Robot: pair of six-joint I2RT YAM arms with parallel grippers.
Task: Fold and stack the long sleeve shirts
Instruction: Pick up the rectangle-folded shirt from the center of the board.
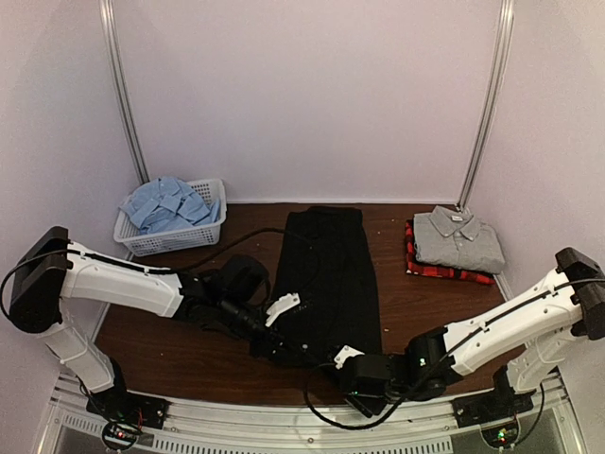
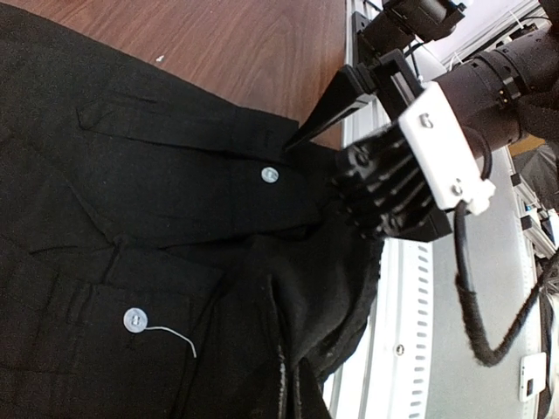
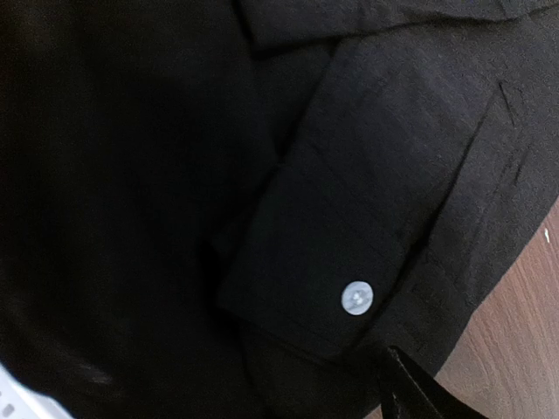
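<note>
The black shirt (image 1: 326,274) lies on the table (image 1: 425,307) as a long strip running front to back. My left gripper (image 1: 291,350) is at its near left corner, shut on a bunch of black cloth (image 2: 301,384). My right gripper (image 1: 352,367) is at the near right corner of the hem and also shows in the left wrist view (image 2: 336,153), jaws apart over the cloth. In the right wrist view one finger (image 3: 415,397) shows beside a buttoned cuff (image 3: 332,262); the other is lost in the dark cloth. The grey shirt (image 1: 458,238) lies folded on the folded plaid shirt (image 1: 444,272) at the back right.
A white mesh basket (image 1: 175,241) at the back left holds the crumpled light blue shirt (image 1: 170,203). The metal rail (image 1: 284,416) runs along the table's near edge, just below both grippers. Walls close in the back and both sides.
</note>
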